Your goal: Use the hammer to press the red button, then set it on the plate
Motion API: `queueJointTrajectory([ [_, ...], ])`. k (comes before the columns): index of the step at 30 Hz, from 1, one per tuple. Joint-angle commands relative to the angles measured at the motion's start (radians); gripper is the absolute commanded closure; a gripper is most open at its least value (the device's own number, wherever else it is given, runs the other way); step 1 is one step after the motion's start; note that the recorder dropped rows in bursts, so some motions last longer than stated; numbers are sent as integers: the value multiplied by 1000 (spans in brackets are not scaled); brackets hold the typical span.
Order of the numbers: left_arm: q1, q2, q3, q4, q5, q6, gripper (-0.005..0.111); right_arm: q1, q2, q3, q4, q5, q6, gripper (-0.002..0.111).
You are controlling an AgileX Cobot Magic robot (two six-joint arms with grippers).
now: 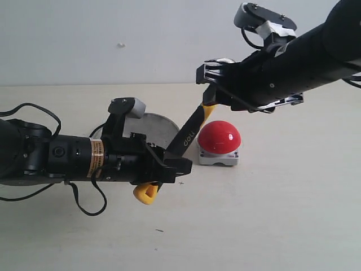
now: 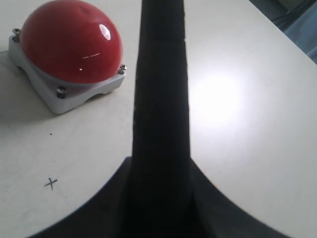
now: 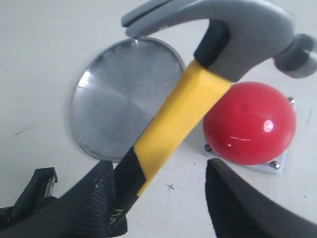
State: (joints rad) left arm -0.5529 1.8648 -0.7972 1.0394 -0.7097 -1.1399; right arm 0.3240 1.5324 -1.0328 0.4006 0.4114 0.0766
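The hammer slants up through the middle of the exterior frame, its head raised above the red button at centre right. The left gripper pinches the black handle low down. The right gripper has its jaws spread either side of the yellow neck. I judge it best to back the right arm clear without nudging the head, then tip the head squarely onto the dome.

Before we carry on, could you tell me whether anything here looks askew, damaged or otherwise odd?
Nothing is spilled or damaged. The claw hammer slants up in mid-air, its handle clamped by the left gripper, with the right gripper open around its yellow neck. The red button and metal plate sit flat.
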Motion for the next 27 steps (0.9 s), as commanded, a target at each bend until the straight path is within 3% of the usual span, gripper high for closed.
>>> queueJointTrajectory([
  [1,-4,-28,-8,-26,-72,10,107,1,-112,-1,-217,31,109,65],
  [4,-4,-58,-8,-24,-62,10,107,1,-248,27,-401,75,186,85],
  [9,-4,-132,-8,6,-22,10,107,1,-552,225,-651,31,369,108],
  [19,-6,-212,-8,25,26,-34,107,1,-1232,561,-869,21,614,108],
  [27,-6,-228,-6,47,28,-57,107,1,-1532,708,-1164,-74,908,108],
])
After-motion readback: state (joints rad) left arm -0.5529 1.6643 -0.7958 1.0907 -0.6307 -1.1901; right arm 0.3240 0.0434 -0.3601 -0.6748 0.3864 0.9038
